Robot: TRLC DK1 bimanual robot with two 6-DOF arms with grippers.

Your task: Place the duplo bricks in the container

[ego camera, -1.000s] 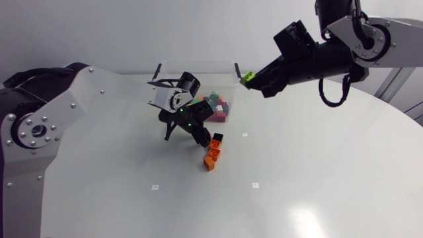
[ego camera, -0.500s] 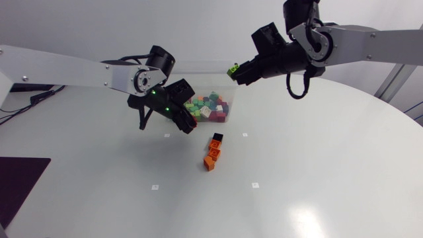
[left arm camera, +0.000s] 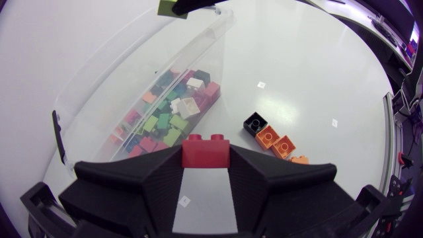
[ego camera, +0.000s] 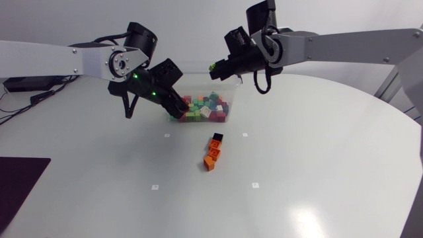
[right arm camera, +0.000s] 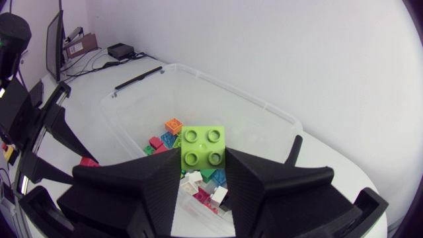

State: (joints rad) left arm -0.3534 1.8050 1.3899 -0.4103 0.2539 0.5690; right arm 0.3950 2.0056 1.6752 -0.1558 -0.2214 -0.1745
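White bench (ego camera: 297, 165): orange-black brick stack (ego camera: 212, 153) sits loose near the container (ego camera: 198, 66). Left claw (ego camera: 170, 106) grips a red brick (left arm camera: 205, 149) beside its near wall. Right claw (right arm camera: 201, 165) grips a green brick (right arm camera: 203, 147) above its far side. Clear the walls first, then release low.

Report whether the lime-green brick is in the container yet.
Out. The lime-green brick is clamped between the fingers of the right gripper, held over the clear container, not resting inside it.
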